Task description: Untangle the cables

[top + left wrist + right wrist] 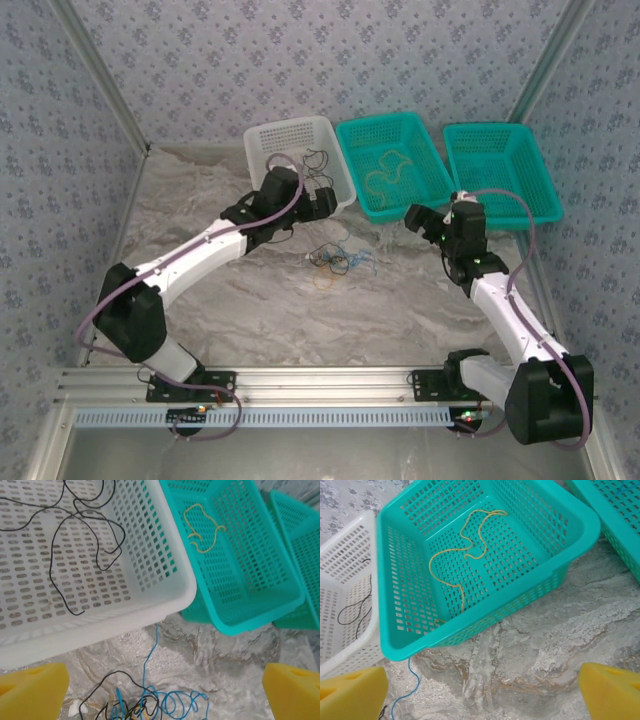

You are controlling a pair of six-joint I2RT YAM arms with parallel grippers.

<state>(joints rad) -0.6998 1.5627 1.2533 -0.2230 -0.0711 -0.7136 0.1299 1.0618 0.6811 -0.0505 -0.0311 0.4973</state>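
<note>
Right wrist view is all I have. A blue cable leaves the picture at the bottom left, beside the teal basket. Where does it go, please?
Observer: It runs to a small tangle on the table, in front of the white basket.
Operator: Which cables are in that tangle?
Observer: The blue cable is mixed up with a black cable. The top view also hints at a yellowish loop.
Operator: Is the left gripper holding any of them?
Observer: No. The left gripper is near the tangle, by the white basket's front edge, with its jaws open and nothing between them.
</note>
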